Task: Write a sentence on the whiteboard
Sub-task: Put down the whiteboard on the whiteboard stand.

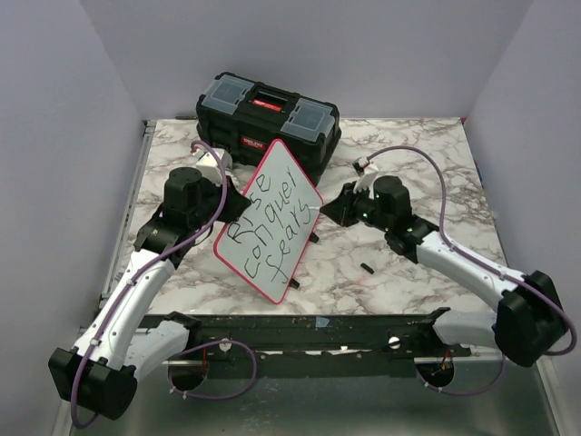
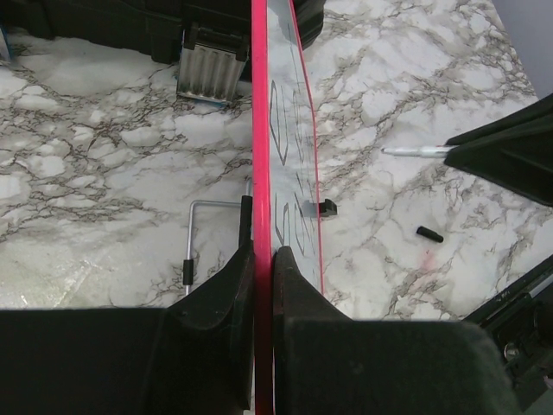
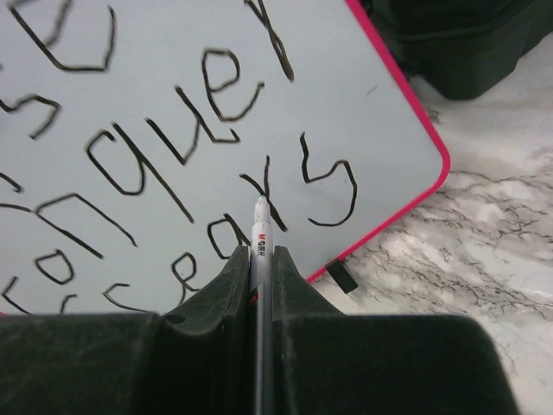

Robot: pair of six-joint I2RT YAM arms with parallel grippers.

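Nearest the arm bases, a small black pen cap (image 1: 366,267) lies loose on the marbled table (image 1: 408,163). Beyond it, the left gripper (image 2: 262,251) has its fingers clamped on the pink-red rim of the whiteboard (image 1: 270,222), holding it tilted in the air above mid-table, face toward the right arm. The right gripper (image 3: 262,255) has its fingers closed tight on a thin marker pen (image 3: 261,235), whose tip points at the last word of the sentence (image 3: 164,156), reading roughly "Rise conquer fears" in three lines. Whether the tip touches the board cannot be told. Behind the board stands the black toolbox (image 1: 268,113). The writing looks complete or nearly so. Any closing stroke calls for light, even pressure square to the face, with the left grip firm so the board does not swing. The pen is best drawn straight back off the surface to avoid dragging a stray line or smearing fresh ink.
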